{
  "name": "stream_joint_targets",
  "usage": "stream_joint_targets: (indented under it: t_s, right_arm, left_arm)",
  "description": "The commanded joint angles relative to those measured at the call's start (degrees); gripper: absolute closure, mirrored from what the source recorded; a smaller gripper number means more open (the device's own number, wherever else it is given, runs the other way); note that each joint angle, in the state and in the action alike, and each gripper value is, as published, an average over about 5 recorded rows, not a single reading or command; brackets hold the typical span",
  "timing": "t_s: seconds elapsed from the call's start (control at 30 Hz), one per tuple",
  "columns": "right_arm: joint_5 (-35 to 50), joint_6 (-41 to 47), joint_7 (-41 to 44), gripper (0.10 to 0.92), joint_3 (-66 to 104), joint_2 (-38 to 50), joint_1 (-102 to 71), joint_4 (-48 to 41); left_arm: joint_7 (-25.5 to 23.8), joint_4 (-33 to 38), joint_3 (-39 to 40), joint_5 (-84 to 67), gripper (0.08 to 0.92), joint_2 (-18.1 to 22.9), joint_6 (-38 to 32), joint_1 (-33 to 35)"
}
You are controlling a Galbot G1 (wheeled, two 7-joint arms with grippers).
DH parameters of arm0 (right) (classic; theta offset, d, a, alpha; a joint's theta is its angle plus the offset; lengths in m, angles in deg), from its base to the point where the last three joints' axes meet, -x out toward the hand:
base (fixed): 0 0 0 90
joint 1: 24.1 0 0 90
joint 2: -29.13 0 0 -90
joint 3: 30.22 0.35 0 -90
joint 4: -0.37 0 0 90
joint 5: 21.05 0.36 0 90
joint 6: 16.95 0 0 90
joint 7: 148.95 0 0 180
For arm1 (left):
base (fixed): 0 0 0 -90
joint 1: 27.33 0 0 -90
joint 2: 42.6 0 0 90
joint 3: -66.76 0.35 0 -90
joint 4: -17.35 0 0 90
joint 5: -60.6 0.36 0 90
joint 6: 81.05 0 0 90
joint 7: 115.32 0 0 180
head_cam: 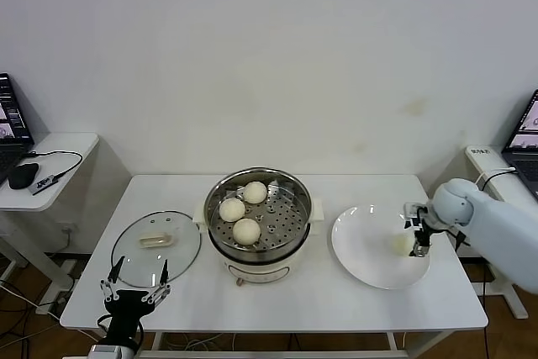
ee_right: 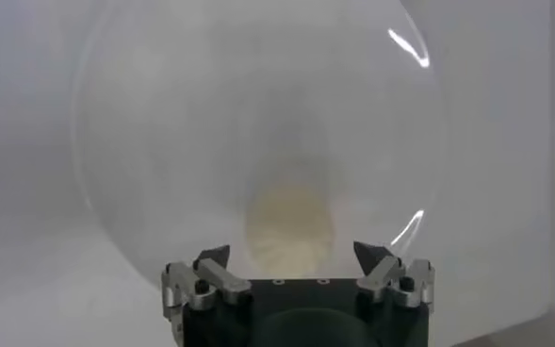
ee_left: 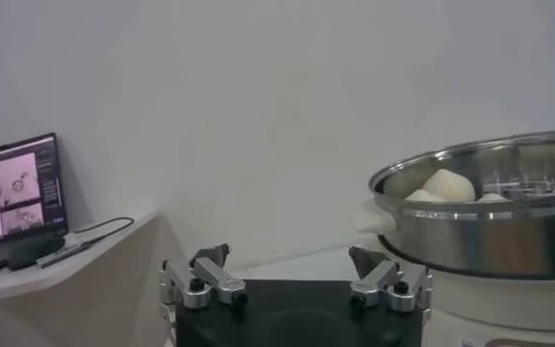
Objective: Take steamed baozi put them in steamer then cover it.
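Three steamed baozi (head_cam: 244, 209) sit on the perforated tray inside the steamer (head_cam: 259, 218), which stands uncovered at the middle of the white table (head_cam: 336, 292); the left wrist view shows their pale tops (ee_left: 444, 186) just above the steel rim (ee_left: 484, 222). One more bun (head_cam: 401, 243) lies apart from them on the white plate (head_cam: 361, 245), which rests just beside the steamer on the robot's right. The right gripper (head_cam: 418, 234) hangs over that plate at the side away from the steamer, right at the lone bun. In the right wrist view its fingers (ee_right: 207, 273) stand spread wide, with the bun (ee_right: 291, 226) lying between and beyond them, not pinched. The cover (head_cam: 156, 246) lies flat on the table just beside the steamer on the robot's left, cream handle (head_cam: 155, 240) up. The left gripper (head_cam: 134, 290) waits at the table's near edge, close to the cover and farther from the steamer than the cover is; its fingers (ee_left: 202, 281) are spread and hold nothing. A side desk (head_cam: 46, 170) stands well apart from the steamer on the robot's left, carrying a laptop (ee_left: 18, 193), a dark mouse (head_cam: 23, 176) and a cable (head_cam: 59, 157).
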Motion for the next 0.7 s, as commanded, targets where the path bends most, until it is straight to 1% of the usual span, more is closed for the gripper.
stream_joint_targets:
  t_s: [0.03, 0.17, 0.4, 0.53, 0.7]
  right_arm:
    - [-1.8, -0.8, -0.1, 0.328, 2.0, -4.1, -1.6, -5.2]
    - [-2.0, -0.6, 0.5, 0.388, 1.6, -4.2, -1.0, -5.3]
    - [-1.9, -0.3, 2.5, 0.461, 0.8, -3.4, 0.0, -4.5]
    - [-0.5, 0.3, 2.9, 0.512, -0.9, -2.5, 2.3, -3.1]
    - [2.7, 1.7, 3.3, 0.512, -5.4, -0.3, 8.2, 0.9]
  left_arm:
    - [0.0, -0.2, 0.1, 0.0, 0.177, 0.0, 0.0, -0.1]
    - [0.0, -0.4, 0.1, 0.0, 0.177, 0.0, 0.0, -0.2]
    - [0.0, -0.5, 0.0, -0.1, 0.177, 0.0, 0.0, -0.2]
    - [0.0, -0.4, -0.2, -0.2, 0.177, 0.0, 0.0, -0.1]
    - [0.0, -0.2, -0.2, -0.3, 0.177, -0.1, 0.0, -0.2]
